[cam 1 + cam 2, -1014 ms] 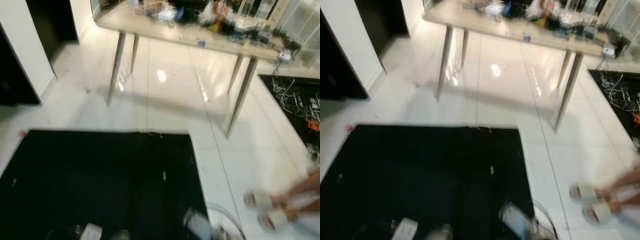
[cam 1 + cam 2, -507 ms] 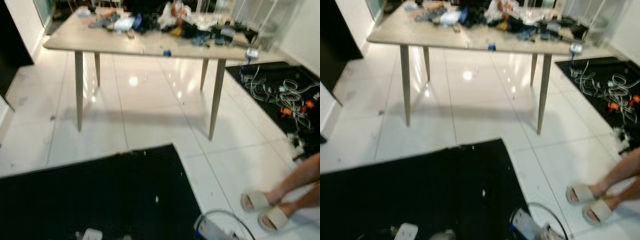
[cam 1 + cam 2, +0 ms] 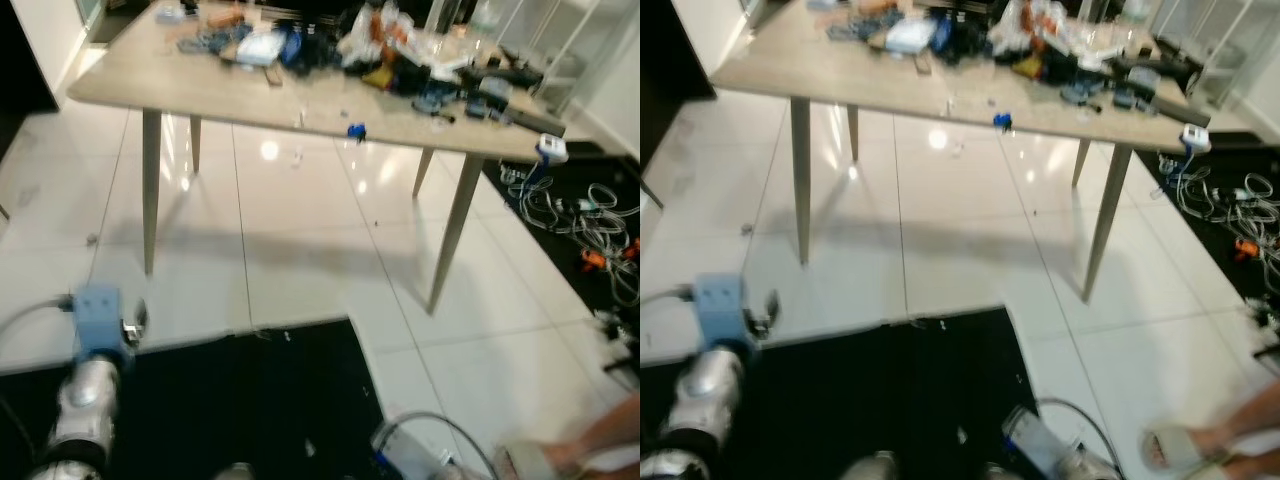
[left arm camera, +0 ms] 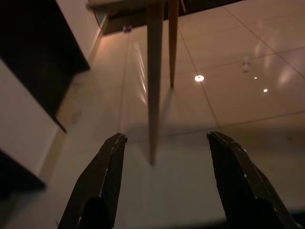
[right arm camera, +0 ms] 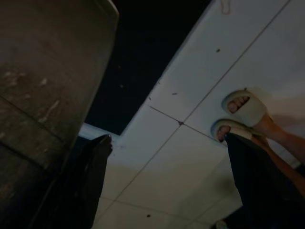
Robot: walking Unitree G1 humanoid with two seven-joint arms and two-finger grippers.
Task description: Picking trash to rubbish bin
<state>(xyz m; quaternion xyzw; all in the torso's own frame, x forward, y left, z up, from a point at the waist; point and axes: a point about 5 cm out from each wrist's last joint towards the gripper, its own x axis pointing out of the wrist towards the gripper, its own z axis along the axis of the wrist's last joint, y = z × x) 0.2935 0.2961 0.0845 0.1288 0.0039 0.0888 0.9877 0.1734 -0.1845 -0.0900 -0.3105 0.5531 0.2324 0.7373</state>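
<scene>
A small white scrap lies on the black mat near my feet; I cannot tell what it is. My left arm is raised at the left, with a blue block at its wrist. In the left wrist view my left gripper is open and holds nothing, facing a wooden table leg over tiled floor. My right arm hangs low at the bottom edge. The right gripper is open over white tiles and holds nothing.
A long wooden table stands ahead, cluttered with several items, a small blue object near its front edge. A person's sandalled feet stand close on my right. Loose cables lie on a dark mat at the far right.
The camera has shifted, so the table sits closer and more central. My left arm has risen into view at the left. The person's feet now sit at the lower right edge.
</scene>
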